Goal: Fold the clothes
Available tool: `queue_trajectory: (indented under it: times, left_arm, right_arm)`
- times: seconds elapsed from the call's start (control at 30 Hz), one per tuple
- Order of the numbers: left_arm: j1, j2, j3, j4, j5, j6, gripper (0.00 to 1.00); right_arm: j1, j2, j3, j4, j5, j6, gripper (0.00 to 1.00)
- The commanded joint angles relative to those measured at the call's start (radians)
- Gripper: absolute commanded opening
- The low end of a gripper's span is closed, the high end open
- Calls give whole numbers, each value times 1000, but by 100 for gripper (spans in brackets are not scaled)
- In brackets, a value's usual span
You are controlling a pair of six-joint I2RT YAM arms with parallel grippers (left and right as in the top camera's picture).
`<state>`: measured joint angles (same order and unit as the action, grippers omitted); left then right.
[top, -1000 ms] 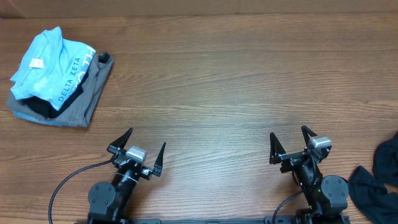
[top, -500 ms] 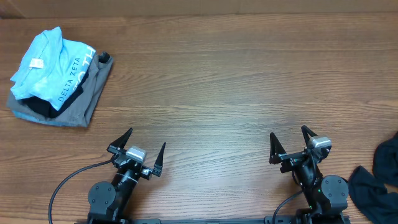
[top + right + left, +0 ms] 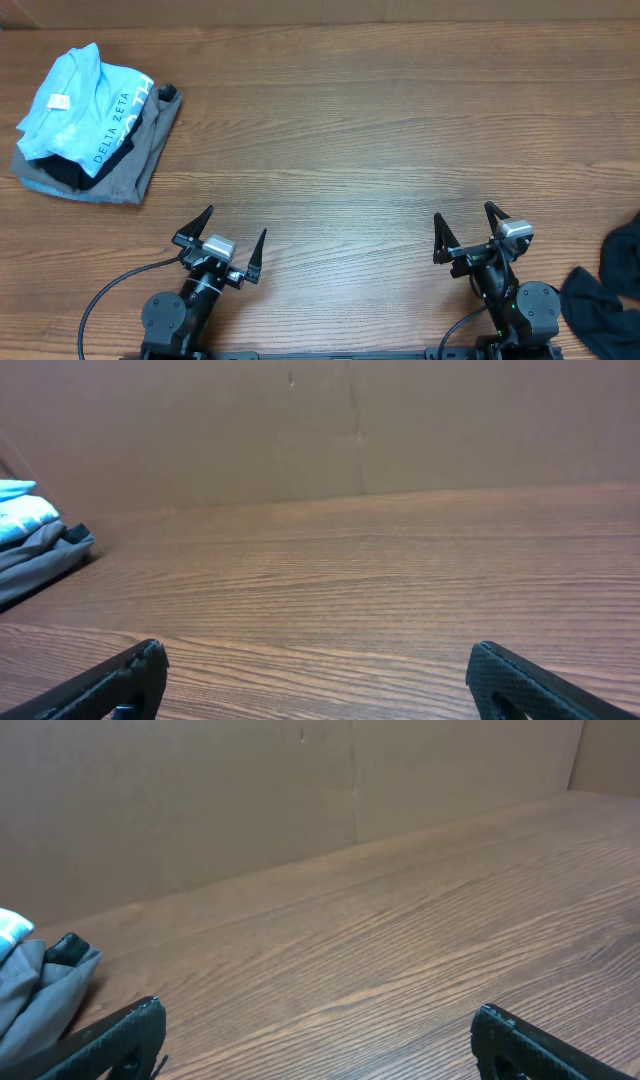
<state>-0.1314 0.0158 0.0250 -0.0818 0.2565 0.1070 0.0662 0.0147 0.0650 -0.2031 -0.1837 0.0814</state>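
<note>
Jaws gape wide and empty on the left gripper (image 3: 235, 222) and right gripper (image 3: 463, 212). The right one should first drag the crumpled black T-shirt (image 3: 595, 300) to the middle of the table (image 3: 350, 130).

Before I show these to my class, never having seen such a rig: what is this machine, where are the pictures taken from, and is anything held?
This is a two-armed robot at a wooden table. One picture looks down from above; the other two come from a camera on each wrist, looking past that arm's own fingers. The left gripper and right gripper are open and hold nothing. A crumpled black shirt lies at the right edge, partly out of frame. Far left, a light blue shirt lies on a grey garment.
</note>
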Motion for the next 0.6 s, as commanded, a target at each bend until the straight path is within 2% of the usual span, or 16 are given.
queue_trajectory:
  times: [0.0,0.43,0.57]
  left_arm:
    - [-6,-11,-8,4,-5,-10,100]
    - [-6,-11,-8,4,3,-11,100]
    - [-7,-11,-8,5,33,-76,100]
  right_arm:
    - [-2,-12,-2,3,-3,-3,100]
    - [-2,-12,-2,3,7,-3,100]
    - [-2,-12,-2,14,-27,1,100]
